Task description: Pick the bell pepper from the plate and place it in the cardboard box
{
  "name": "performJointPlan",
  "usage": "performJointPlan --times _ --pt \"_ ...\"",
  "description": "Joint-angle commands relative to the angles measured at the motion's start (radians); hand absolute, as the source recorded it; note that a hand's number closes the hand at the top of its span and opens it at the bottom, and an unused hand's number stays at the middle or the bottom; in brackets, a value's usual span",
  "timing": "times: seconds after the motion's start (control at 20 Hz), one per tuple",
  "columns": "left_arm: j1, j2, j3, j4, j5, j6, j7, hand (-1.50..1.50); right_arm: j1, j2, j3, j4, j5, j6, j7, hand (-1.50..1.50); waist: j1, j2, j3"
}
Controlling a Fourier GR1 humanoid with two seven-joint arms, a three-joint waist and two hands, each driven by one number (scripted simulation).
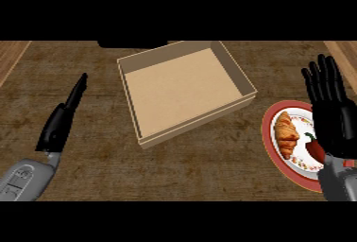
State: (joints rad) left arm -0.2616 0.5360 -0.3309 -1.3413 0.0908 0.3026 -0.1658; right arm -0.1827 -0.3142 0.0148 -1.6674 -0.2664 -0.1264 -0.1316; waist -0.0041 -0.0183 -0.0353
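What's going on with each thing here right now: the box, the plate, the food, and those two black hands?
Cardboard box: open at the top, nothing inside, sitting askew on the counter.
Plate: on the counter at right, holding two foods, partly covered by the right hand.
Croissant: lying on the plate, untouched.
Bell pepper: red, on the plate, half hidden under the right hand, not picked up.
Right hand: open, fingers straight, above the plate.
Left hand: open, seen edge-on, holding nothing.

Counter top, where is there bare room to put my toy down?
Bare counter lies in front of the cardboard box, and between the box and the left robot hand. It is crowded at the right: plate, croissant, bell pepper, right robot hand.
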Motion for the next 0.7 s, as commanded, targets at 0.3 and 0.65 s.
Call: performJointPlan --times 0.3,0.65 --pt "0.076 0.058 0.088 0.094 0.014 0.05 0.089 0.0 -0.034 -0.417 0.01 -0.004 0.117 0.445 -0.098 -1.5 0.057 -0.002 0.01" --pt "0.088 0.069 0.124 0.098 0.042 0.063 0.166 0.0 0.151 -0.465 -0.012 0.389 0.047 0.766 -0.522 -1.5 0.041 0.041 0.05"
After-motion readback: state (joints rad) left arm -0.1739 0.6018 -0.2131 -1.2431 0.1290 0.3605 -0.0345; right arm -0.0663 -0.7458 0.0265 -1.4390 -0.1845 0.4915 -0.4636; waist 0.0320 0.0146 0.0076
